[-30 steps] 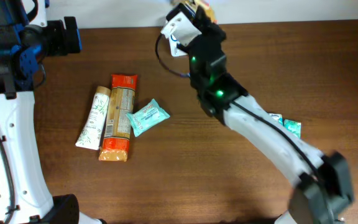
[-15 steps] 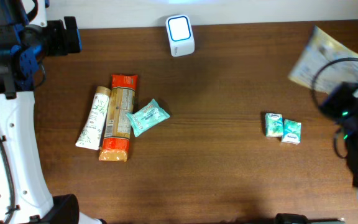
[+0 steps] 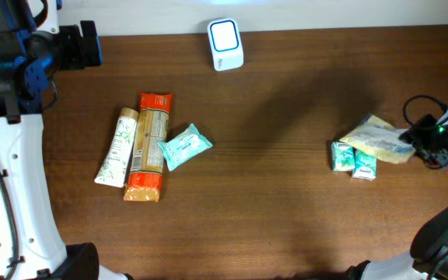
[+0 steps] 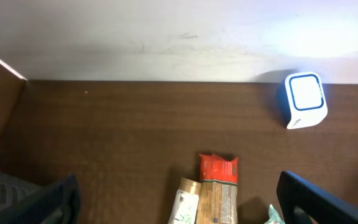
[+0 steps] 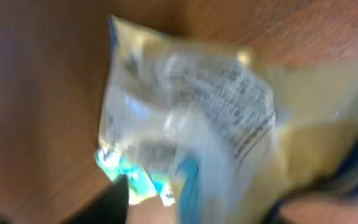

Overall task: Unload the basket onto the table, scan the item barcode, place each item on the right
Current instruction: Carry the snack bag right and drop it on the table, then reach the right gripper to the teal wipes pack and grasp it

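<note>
The item, a yellow and clear packet (image 3: 376,138), is in the air at the right of the table, partly above two small green packs (image 3: 354,159). My right gripper (image 3: 415,141) is at the packet's right end. In the blurred right wrist view the packet (image 5: 197,118) fills the frame with its printed label up. It lies between the spread fingers of the right gripper (image 5: 229,202), which is open. The white scanner (image 3: 225,44) stands at the table's far edge and shows as the scanner (image 4: 304,99) in the left wrist view. My left gripper (image 4: 179,208) hangs open and empty at far left.
A white tube (image 3: 117,148), an orange snack bar (image 3: 149,148) and a teal wipes pack (image 3: 183,146) lie together left of centre. The right arm's cable (image 3: 422,105) loops near the right table edge. The left arm's base (image 3: 6,70) fills the left side.
My right arm swung from the scanner to the right side with the packet and brought it down to above the green packs. Its jaws have come apart. The left arm has not moved.
</note>
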`<action>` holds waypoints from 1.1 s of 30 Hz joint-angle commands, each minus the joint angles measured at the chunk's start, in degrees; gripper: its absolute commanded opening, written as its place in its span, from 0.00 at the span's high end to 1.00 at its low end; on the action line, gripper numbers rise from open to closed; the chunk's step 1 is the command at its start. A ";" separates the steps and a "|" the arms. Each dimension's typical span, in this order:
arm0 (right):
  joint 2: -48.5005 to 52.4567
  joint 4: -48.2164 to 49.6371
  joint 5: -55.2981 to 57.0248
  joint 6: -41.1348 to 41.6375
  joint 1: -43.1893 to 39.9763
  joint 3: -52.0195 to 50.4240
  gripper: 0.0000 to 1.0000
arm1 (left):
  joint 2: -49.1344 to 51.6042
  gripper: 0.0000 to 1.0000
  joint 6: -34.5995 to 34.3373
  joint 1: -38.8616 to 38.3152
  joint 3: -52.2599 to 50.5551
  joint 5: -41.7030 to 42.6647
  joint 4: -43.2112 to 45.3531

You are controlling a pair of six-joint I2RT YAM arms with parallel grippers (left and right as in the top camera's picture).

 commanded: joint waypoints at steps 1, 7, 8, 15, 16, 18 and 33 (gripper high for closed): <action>-0.98 -4.50 -1.86 -3.56 0.28 3.50 0.36 | -0.44 0.01 0.70 0.04 0.59 -0.15 -0.07; -0.98 -19.47 -1.68 -8.79 11.17 22.64 0.31 | -0.44 0.01 0.70 0.04 0.59 -0.15 -0.04; -0.96 -18.93 -2.62 -8.76 15.98 24.24 0.30 | -0.44 0.01 0.70 0.04 0.59 -0.15 -0.07; 6.60 1.99 -5.01 -5.55 51.65 24.15 0.22 | -0.44 0.01 0.70 0.04 0.59 -0.15 -0.07; 9.27 5.42 -4.96 -4.33 55.47 24.15 0.21 | -0.44 0.01 0.70 0.04 0.59 -0.15 -0.07; 14.45 11.23 -4.94 -2.43 60.94 24.15 0.18 | -0.44 0.01 0.70 0.04 0.59 -0.15 -0.07; 30.49 22.99 12.76 28.85 71.80 24.15 0.20 | -0.44 0.01 0.70 0.04 0.59 -0.15 -0.07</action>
